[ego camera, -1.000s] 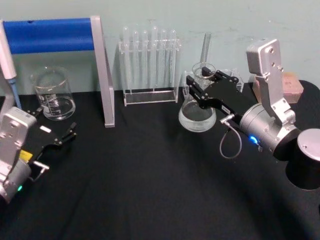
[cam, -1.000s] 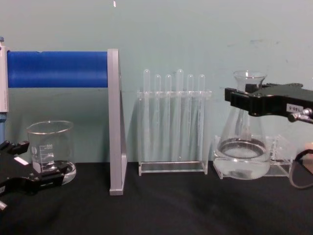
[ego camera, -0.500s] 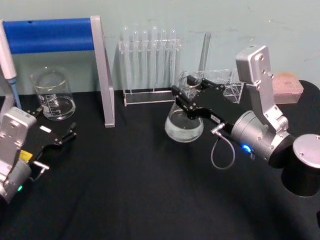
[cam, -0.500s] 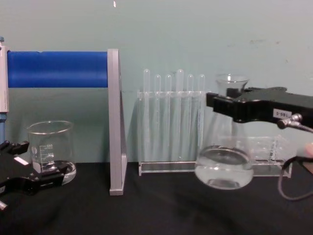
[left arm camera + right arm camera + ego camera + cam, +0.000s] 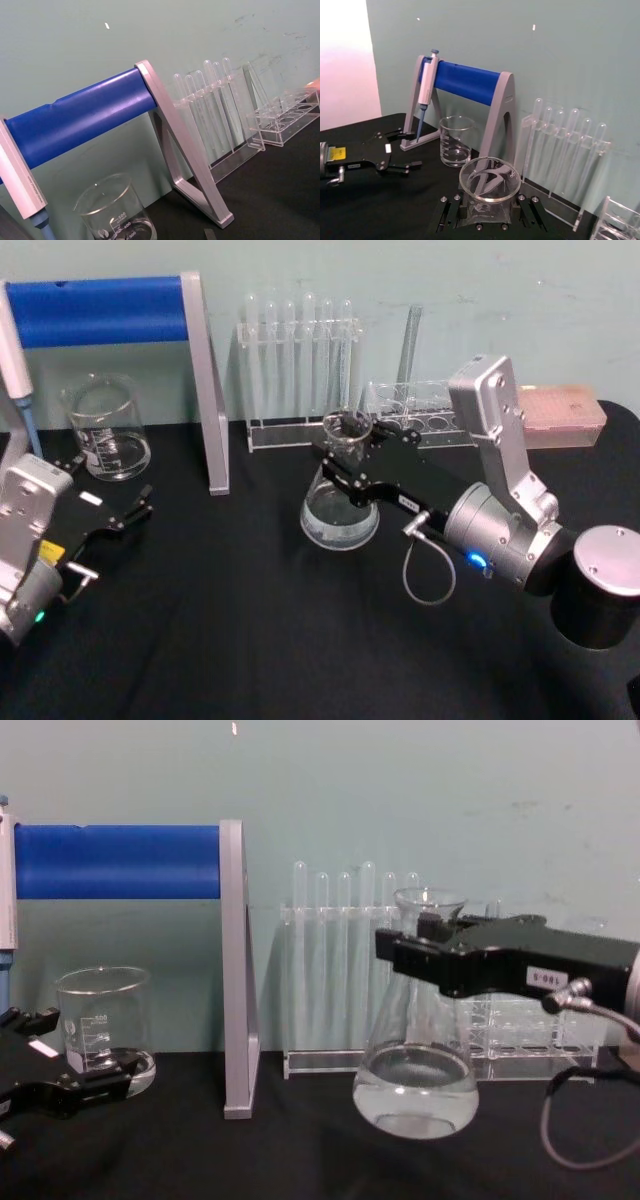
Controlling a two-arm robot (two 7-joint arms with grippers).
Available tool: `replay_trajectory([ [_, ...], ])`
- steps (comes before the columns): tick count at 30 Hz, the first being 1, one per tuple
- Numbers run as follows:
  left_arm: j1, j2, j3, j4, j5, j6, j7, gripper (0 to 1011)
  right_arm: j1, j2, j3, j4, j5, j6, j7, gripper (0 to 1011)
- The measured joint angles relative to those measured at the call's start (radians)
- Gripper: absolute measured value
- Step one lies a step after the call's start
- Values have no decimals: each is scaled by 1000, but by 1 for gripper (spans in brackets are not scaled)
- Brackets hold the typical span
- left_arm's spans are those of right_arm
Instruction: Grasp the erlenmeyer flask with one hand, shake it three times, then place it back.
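Observation:
The erlenmeyer flask (image 5: 340, 512) is clear glass with a little clear liquid in its wide base. It hangs slightly tilted just above the black table, in front of the test tube rack. My right gripper (image 5: 352, 458), the hand with the "180-5" label, is shut on the flask's neck just under the flared rim. From the chest the flask (image 5: 415, 1082) shows low at centre right, with the right gripper (image 5: 421, 956) clamped across its neck. The right wrist view looks down into the flask's rim (image 5: 489, 180). My left gripper (image 5: 110, 488) rests open near the table's left edge, holding nothing.
A glass beaker (image 5: 105, 428) stands at back left beside the blue-barred stand (image 5: 100, 310) holding a pipette (image 5: 18, 370). The test tube rack (image 5: 300, 370) is at back centre, a low acrylic rack (image 5: 415, 405) and a pink box (image 5: 565, 420) at back right.
My right gripper has carried the flask leftward and toward me, from beside the low acrylic rack to in front of the test tube rack. The left arm has not moved.

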Motion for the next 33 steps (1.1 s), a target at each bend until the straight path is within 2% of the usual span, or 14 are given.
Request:
replay_trajectory([
  [9, 0, 0, 0, 0, 0, 0, 0, 1001, -3, 7, -25, 34, 7, -56, 22, 449],
  [17, 0, 0, 0, 0, 0, 0, 0, 1001, -6, 9, -47, 72, 12, -136, 50, 449],
  [33, 0, 0, 0, 0, 0, 0, 0, 1001, -12, 7, -70, 125, -4, -204, 63, 449],
])
